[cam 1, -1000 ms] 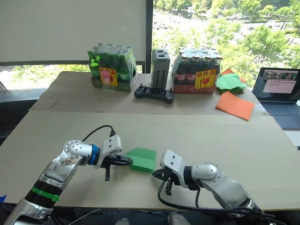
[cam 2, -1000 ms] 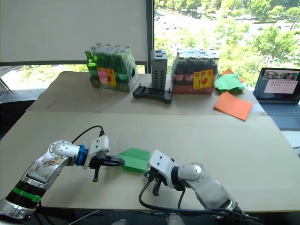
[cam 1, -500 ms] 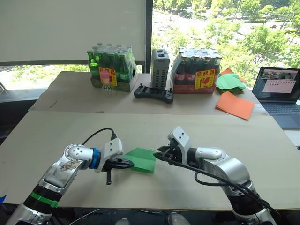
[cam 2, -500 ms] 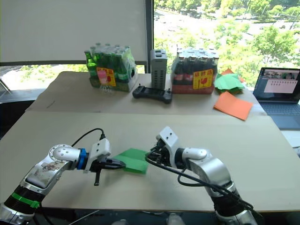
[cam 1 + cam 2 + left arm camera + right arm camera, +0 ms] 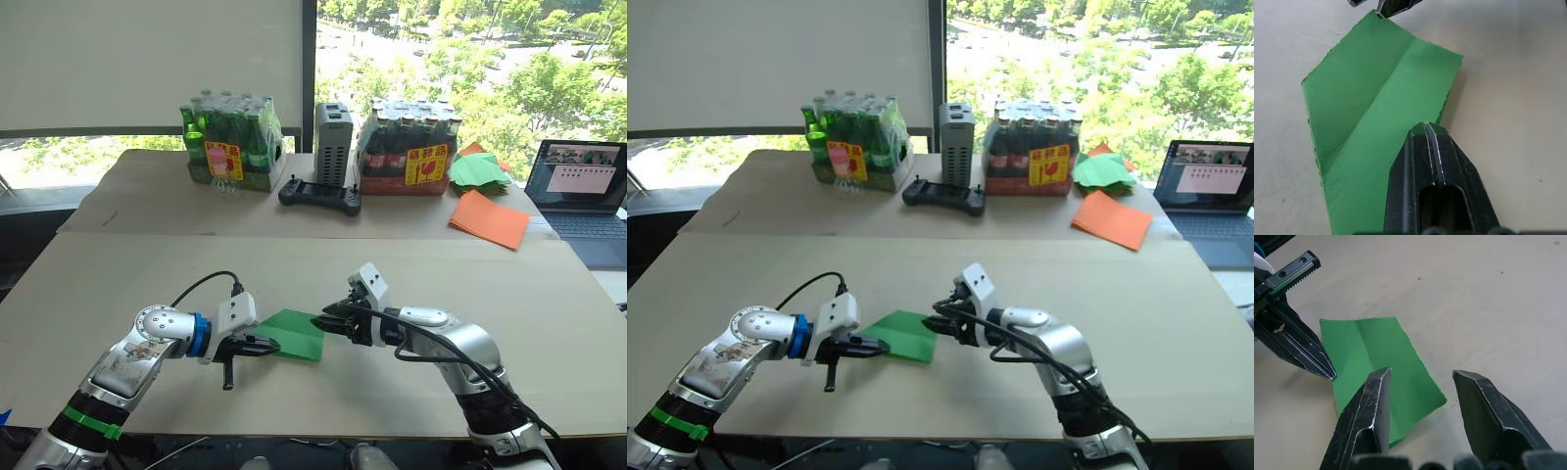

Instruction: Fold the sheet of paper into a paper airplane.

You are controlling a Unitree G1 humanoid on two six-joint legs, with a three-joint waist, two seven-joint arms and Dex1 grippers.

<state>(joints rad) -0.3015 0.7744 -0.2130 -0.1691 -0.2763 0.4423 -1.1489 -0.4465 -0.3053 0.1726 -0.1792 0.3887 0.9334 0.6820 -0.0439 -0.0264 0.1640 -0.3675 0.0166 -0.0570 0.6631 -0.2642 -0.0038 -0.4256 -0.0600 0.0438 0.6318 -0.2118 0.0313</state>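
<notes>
Left fingers (image 5: pixel 1432 147) together, pressing sheet of paper (image 5: pixel 294 332); right fingers (image 5: pixel 1376 401) apart, straddling its opposite edge.

Green sheet of paper (image 5: pixel 297 333): folded, one lengthwise crease, flat on near table.

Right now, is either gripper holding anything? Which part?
Nothing is gripped. The left gripper is shut, its tip pressing on the green paper near one edge. The right gripper is open, hovering over the opposite edge.
</notes>
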